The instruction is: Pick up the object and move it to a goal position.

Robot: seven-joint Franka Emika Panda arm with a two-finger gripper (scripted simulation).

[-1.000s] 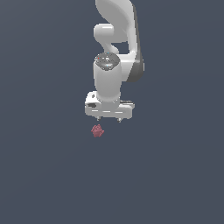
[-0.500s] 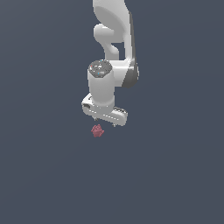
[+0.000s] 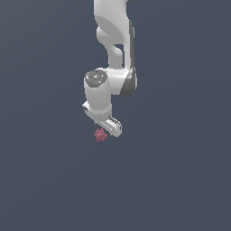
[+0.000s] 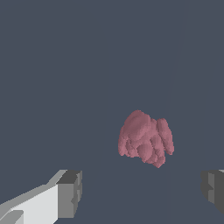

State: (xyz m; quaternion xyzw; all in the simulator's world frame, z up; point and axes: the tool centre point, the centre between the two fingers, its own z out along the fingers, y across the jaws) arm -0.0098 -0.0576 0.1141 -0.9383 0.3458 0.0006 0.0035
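Observation:
The object [image 3: 100, 134] is a small lumpy dark red blob lying on the flat grey floor. In the exterior view the white arm's hand [image 3: 104, 121] hangs just behind it and to the right, leaving it in full view. The wrist view shows the object [image 4: 145, 138] large and bumpy, just ahead of the gap between the fingers. My gripper [image 4: 142, 192] is open, its grey fingertips [image 4: 70, 194] set wide apart with nothing between them. It does not touch the object.
A plain dark grey floor [image 3: 180, 180] stretches all around. The white arm [image 3: 115, 40] rises from the hand toward the top of the exterior view.
The hand has swung toward the exterior view's left, turned about its axis and come down closer to the object. The object has stayed where it was.

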